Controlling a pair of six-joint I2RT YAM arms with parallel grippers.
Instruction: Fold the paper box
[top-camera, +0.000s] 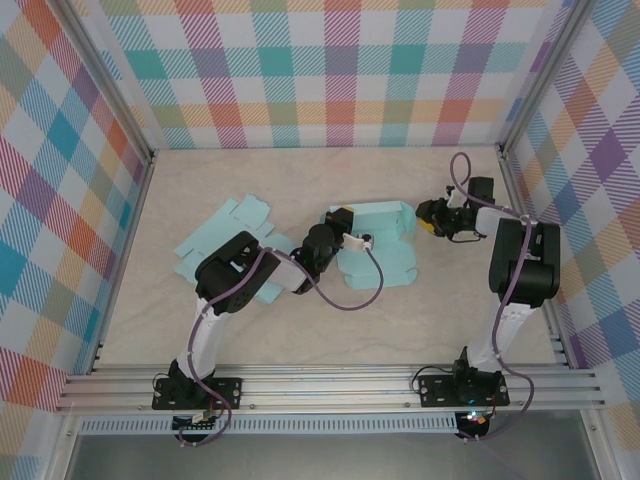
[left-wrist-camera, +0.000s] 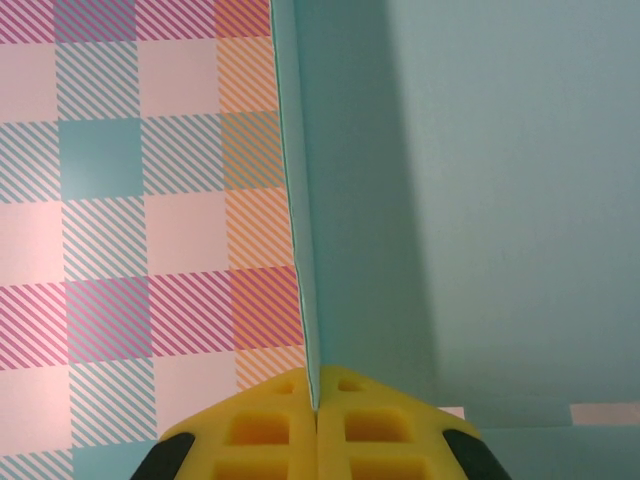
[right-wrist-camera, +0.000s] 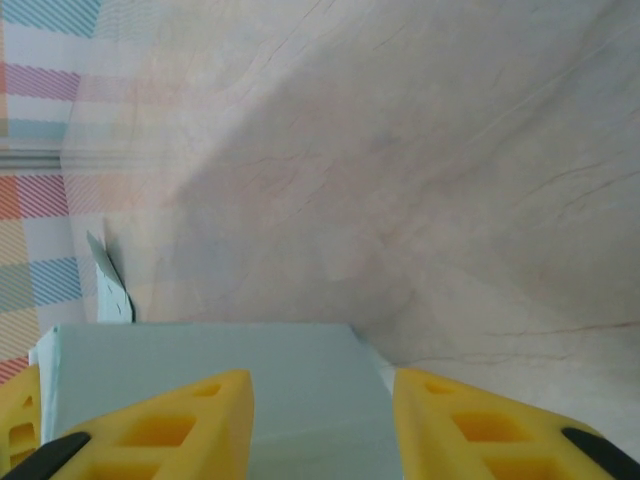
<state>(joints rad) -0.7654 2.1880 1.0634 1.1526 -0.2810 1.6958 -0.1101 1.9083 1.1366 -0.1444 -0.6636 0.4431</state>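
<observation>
Top external view: a beige table surface (top-camera: 300, 330) is recorded. A partly folded light blue paper box (top-camera: 385, 260) is located at frame centre, and a flat light blue cardboard blank (top-camera: 235, 222) at centre left. The left gripper (left-wrist-camera: 316, 425) is closed on an upright box panel. The right gripper (right-wrist-camera: 320, 410) is held open, with a box panel seen between its fingers; contact cannot be told.

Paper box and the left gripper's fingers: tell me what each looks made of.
Paper box: thin teal card, matte; its wall shows a very thin edge and soft shadow without glare. Left gripper's fingers: yellow, probably moulded or printed plastic, matte, with square recesses; exact material unclear.
</observation>
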